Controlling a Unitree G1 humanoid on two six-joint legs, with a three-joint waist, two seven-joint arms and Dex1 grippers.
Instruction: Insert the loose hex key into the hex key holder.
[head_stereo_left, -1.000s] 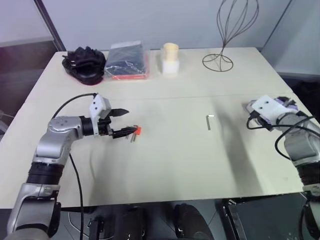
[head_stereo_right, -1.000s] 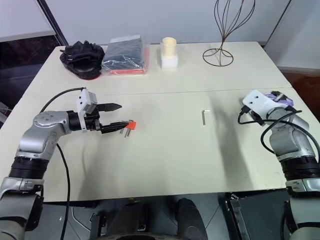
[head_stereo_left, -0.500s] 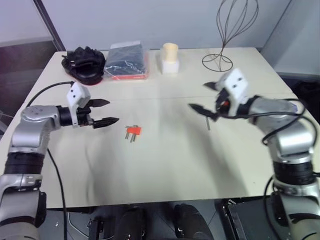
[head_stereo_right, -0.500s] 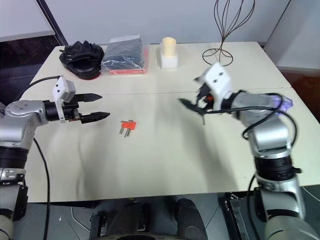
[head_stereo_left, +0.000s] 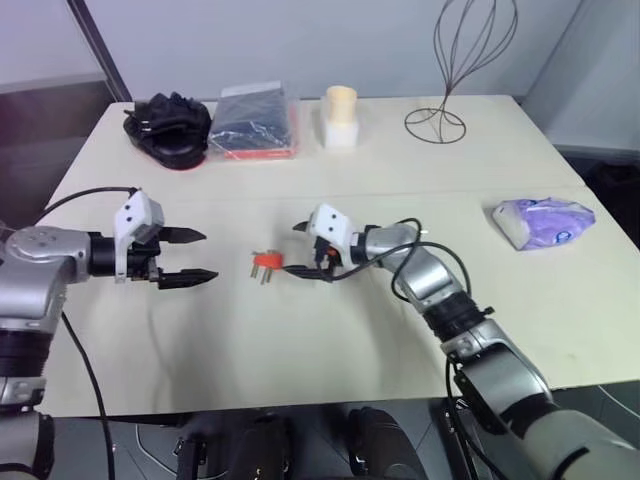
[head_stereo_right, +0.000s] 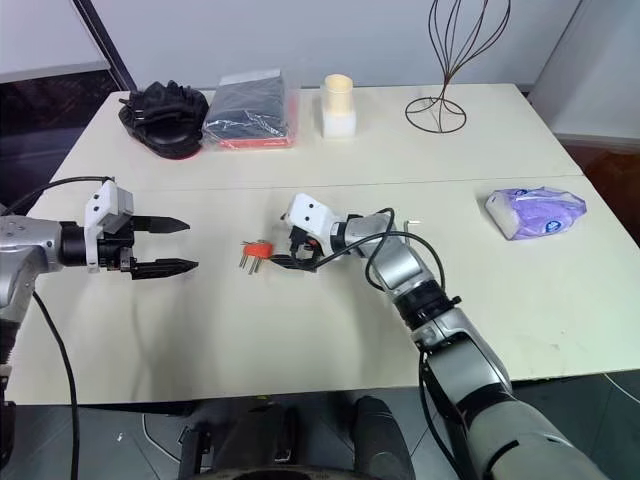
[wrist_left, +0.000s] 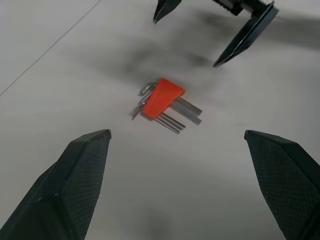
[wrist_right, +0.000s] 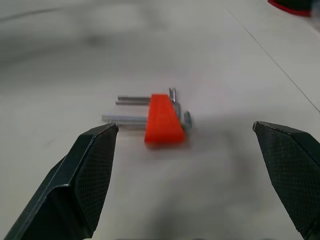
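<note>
Holder flat on counter, between right gripper and left gripper; both jaws wide, empty, framing it for pickup.

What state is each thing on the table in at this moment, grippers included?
hex key holder: lying flat on the table, grey keys sticking out, not held.
left gripper: open, empty, hanging beside the holder, apart from it.
right gripper: open, empty, pointed at the holder, close to it.
purple-white packet: lying crinkled near the table's right edge.
wire stand: upright.
cream cup: upright on a white block.
</note>
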